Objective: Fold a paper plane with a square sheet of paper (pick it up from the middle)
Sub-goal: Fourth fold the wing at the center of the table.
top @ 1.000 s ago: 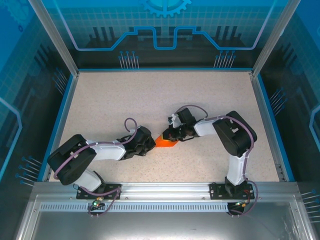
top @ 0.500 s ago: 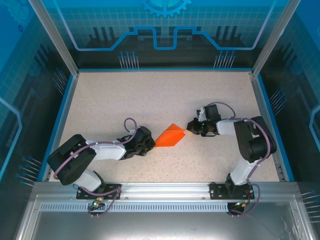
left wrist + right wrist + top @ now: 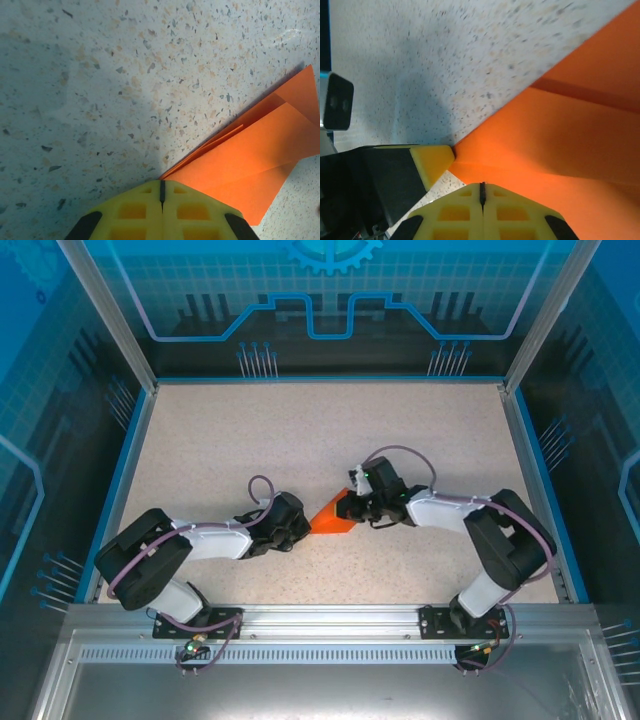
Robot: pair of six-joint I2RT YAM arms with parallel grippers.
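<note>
Pinning a folded orange paper (image 3: 331,523) at mid-frame
Jaws of left gripper (image 3: 161,189) and right gripper (image 3: 482,189) are pressed together, the left's tips laid on the paper's left point, the right's raised above the paper.

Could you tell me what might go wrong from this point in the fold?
1. The left gripper and right gripper, both shut, are close together, the left bearing on the folded orange paper and the right moving above it. The left one's yellow fingertip nearly meets the right's, so they may collide.
2. The layers splay apart beside the left gripper, so a sliding press could crease them crooked or drag the paper across the table.
</note>
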